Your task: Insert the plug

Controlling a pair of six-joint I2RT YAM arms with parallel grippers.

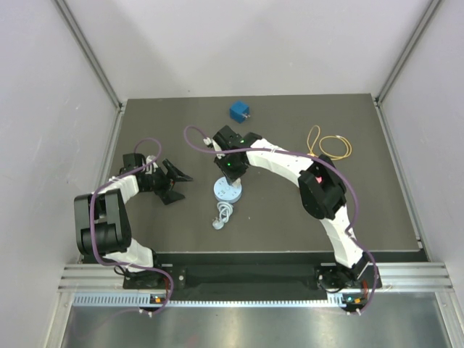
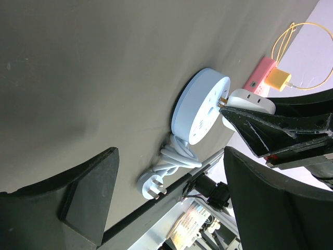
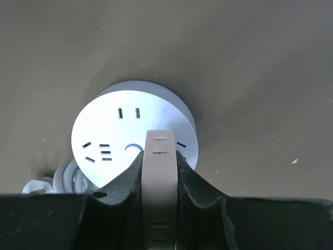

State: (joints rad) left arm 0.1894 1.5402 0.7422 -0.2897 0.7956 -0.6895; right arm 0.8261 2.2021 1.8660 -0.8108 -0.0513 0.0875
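Note:
A round light-blue power socket (image 1: 227,191) lies flat on the dark table, its cord coiled beside it (image 1: 222,215). My right gripper (image 1: 230,168) is shut on a white plug (image 3: 159,172) and holds it just over the socket's face (image 3: 119,135). In the left wrist view the plug (image 2: 253,101) has its brass prongs (image 2: 223,100) at the face of the socket (image 2: 200,107), with prong still showing. My left gripper (image 1: 174,181) is open and empty to the left of the socket, also shown in its own view (image 2: 171,198).
A blue cube charger (image 1: 240,111) lies at the back of the table. A yellow cable loop (image 1: 330,145) lies at the right, with a pink block (image 2: 258,75) and a yellow charger (image 2: 277,79). The socket's own plug (image 2: 151,188) lies near the front edge.

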